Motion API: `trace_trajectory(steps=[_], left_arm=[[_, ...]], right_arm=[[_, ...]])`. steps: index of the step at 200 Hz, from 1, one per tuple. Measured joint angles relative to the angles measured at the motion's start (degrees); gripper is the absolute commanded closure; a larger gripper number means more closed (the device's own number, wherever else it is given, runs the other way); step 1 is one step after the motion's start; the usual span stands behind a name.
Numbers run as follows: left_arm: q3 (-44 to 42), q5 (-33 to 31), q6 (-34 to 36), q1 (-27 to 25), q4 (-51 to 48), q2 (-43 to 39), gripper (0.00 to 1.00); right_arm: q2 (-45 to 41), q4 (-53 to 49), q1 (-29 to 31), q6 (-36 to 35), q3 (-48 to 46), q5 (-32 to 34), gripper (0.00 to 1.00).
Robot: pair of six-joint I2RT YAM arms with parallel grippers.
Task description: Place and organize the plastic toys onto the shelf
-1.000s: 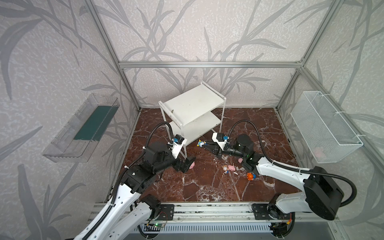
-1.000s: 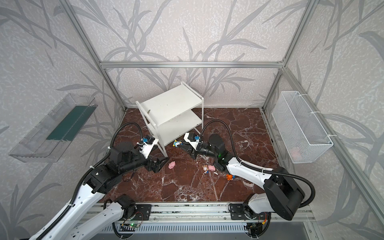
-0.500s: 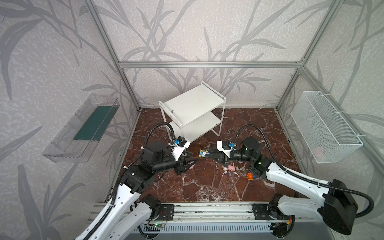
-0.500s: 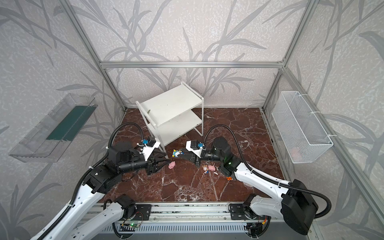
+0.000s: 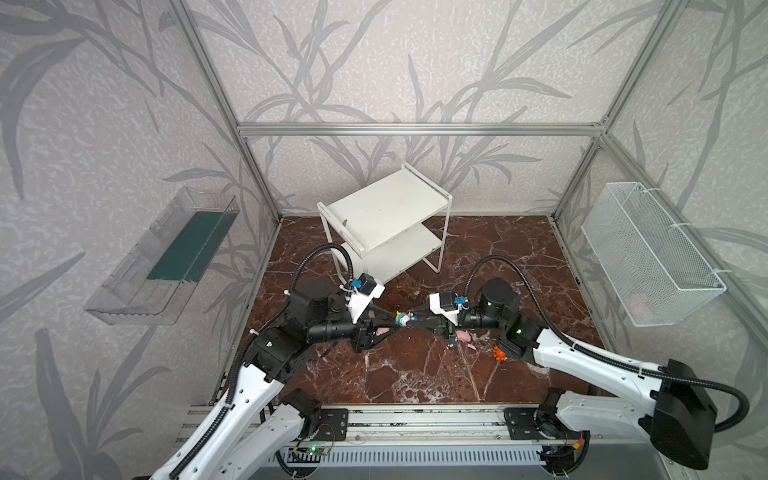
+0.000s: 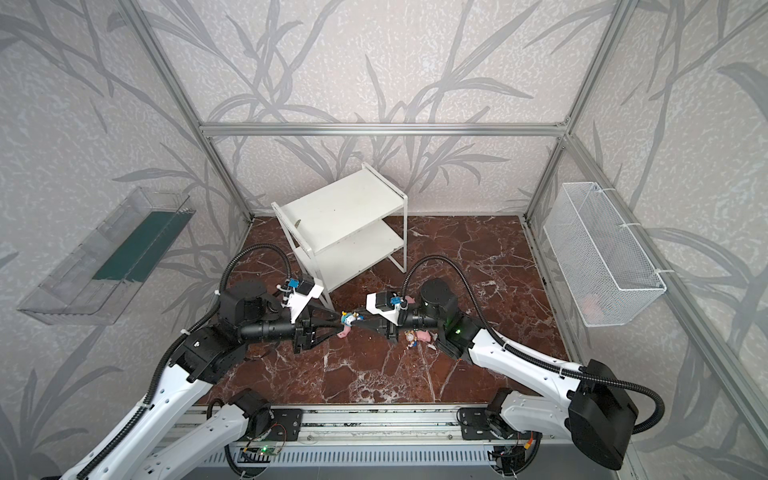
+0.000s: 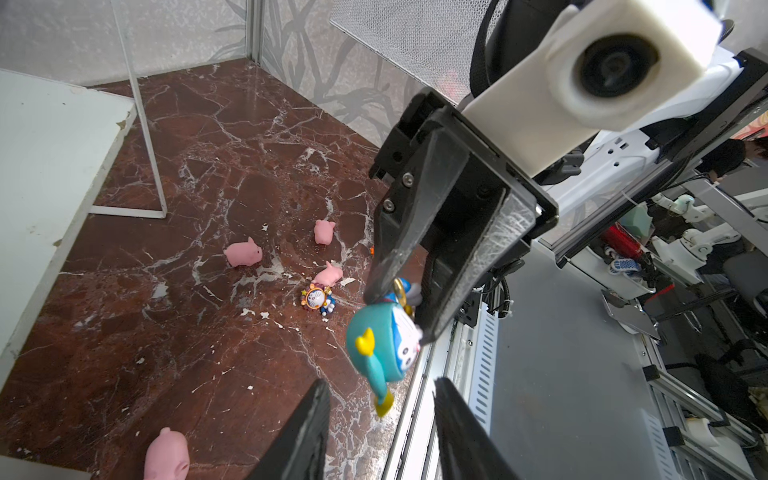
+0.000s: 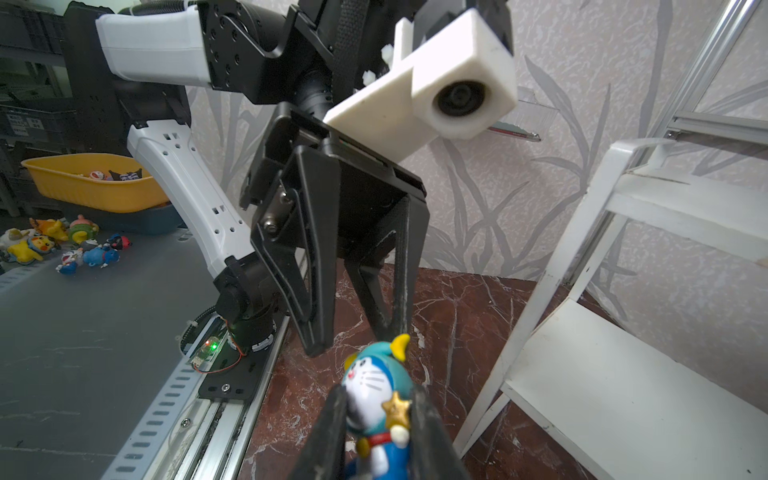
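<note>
A blue figurine (image 5: 405, 319) is held above the marble floor (image 5: 415, 374), just below the centre of both top views and between the two arms. Its lower body is clamped between the jaws of the right gripper (image 8: 378, 411), which is pointed in from the right of the frame. Its hooded head is straddled by the left gripper (image 8: 357, 338), pointed in from the left. Those jaws are seen apart: the yellow horn is in the gap between the fingertips, and both are kept clear of the hood.

Four pink pigs (image 7: 243, 254) are shown on the floor in the left wrist view, spaced apart. A second figurine (image 7: 318, 298) is laid just beside one of them. An orange figurine (image 5: 500, 354) is seen right of centre in a top view, close by the right arm.

The shelf (image 5: 386, 208) is stood on the floor above the centre of both top views, turned at an angle, with one pink pig close by its front leg.
</note>
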Motion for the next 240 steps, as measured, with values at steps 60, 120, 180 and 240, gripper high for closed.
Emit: trace_trajectory(steps=[60, 120, 180, 240], left_arm=[[0.09, 3.89, -0.79, 0.04, 0.33, 0.83, 0.6], [0.09, 5.51, -1.01, 0.44, 0.24, 1.51, 0.74], [0.11, 4.72, -1.14, 0.87, -0.31, 1.51, 0.78], [0.11, 1.14, 0.04, 0.72, -0.96, 1.77, 0.78]], right_arm=[[0.15, 0.13, 1.6, -0.63, 0.09, 0.22, 0.83], [1.18, 0.59, 2.27, -1.01, 0.7, 0.2, 0.83], [2.12, 0.24, 2.23, -1.29, 1.31, 0.24, 0.78], [2.78, -7.48, 2.47, -3.69, 4.81, 0.85, 0.51]])
